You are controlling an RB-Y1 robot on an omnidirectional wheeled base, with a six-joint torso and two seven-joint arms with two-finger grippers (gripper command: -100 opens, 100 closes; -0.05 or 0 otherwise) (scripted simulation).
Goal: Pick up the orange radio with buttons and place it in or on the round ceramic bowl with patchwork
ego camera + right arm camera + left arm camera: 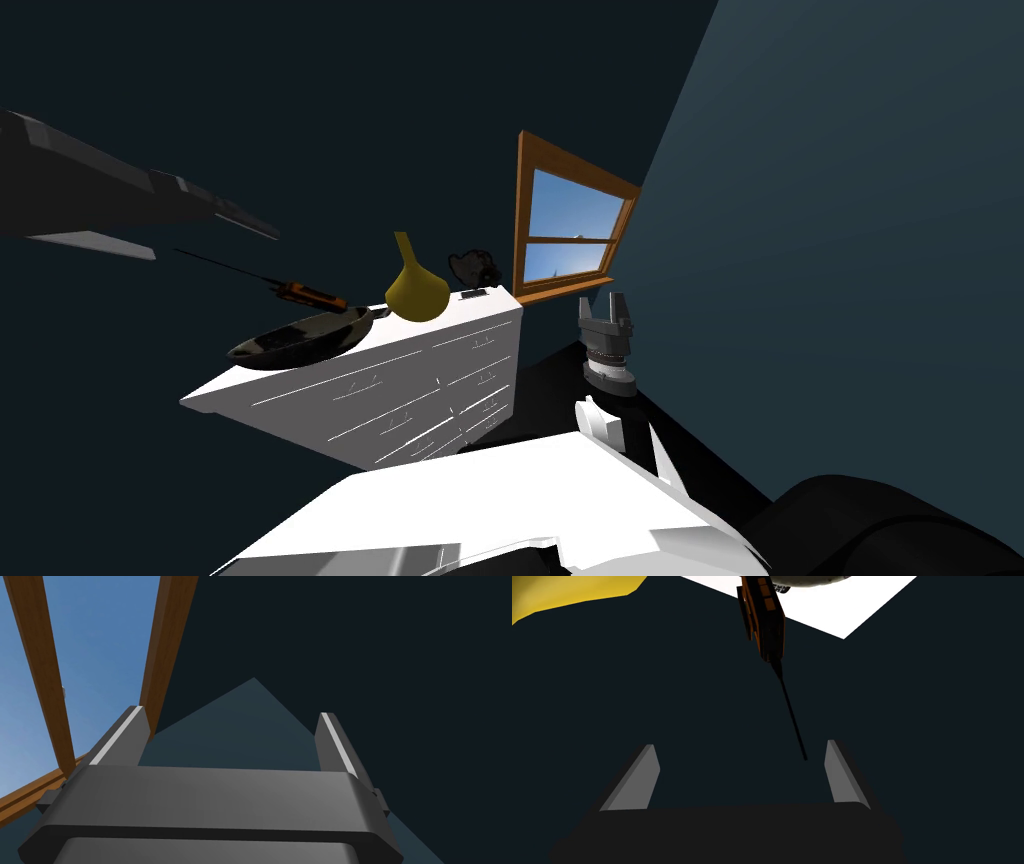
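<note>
The orange radio [312, 294] lies at the far edge of the white dresser [420, 385] top, just beside the rim of the shallow round bowl [300, 343]. Its long axis runs away from the bowl. The thin black antenna [225, 265] carries on in that line, out past the dresser's edge and in front of the dark wall. In the left wrist view the radio's narrow body points end-on at the left gripper [740, 743], with the antenna tip nearest the hand. The tip falls between the two fingers, closer to one blade, and touches neither. The left gripper's fingers are spread wide and grip nothing.

The radio has a dark casing with orange square buttons in a row. Any marking on them is too small to tell.

Between the left hand and the radio's body, only the antenna crosses the gap. On the bowl's other side a yellow long-necked vase [415, 290] stands just beside the rim. A dark lumpy thing [475, 268] that I cannot identify sits further along the top, near the wood-framed window [570, 222].

The right gripper [605, 303] hangs off the dresser's window-side end, well apart from the radio, its fingers also spread and empty.
</note>
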